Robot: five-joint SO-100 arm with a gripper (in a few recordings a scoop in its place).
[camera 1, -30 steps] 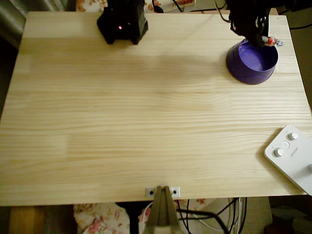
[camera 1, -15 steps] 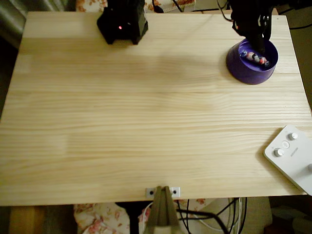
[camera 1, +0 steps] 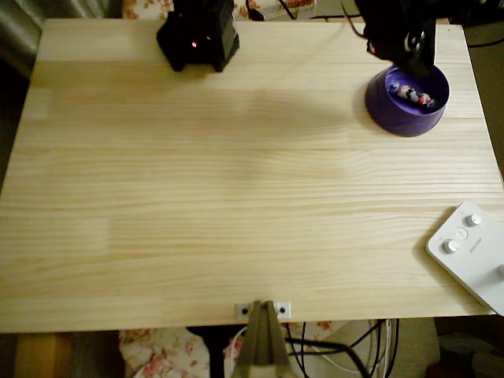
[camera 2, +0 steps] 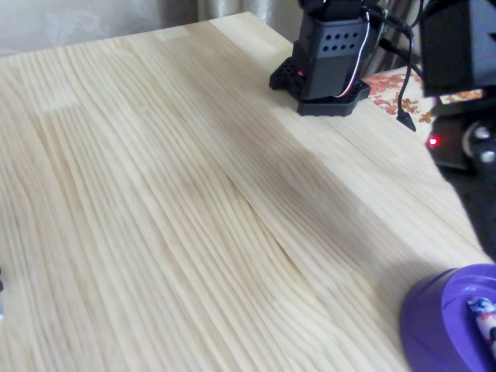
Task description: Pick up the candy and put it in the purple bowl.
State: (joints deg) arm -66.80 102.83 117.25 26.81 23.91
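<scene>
The purple bowl (camera 1: 394, 106) stands at the table's back right corner in the overhead view, and its rim (camera 2: 434, 310) shows at the bottom right of the fixed view. The candy (camera 1: 415, 96), a small mottled red, white and dark wrapped sweet, lies loose inside the bowl, and one end of it (camera 2: 482, 316) shows in the fixed view. My black gripper (camera 1: 415, 61) hangs over the bowl's back rim, closed, with nothing between its fingers and clear of the candy.
The arm's black base (camera 1: 197, 35) (camera 2: 329, 54) sits at the table's back edge. A white device with round knobs (camera 1: 472, 252) lies at the front right corner. Cables hang past the back right edge.
One second ago the candy was held over the bowl's back rim. It then dropped into the bowl, and the gripper has since closed above it.
</scene>
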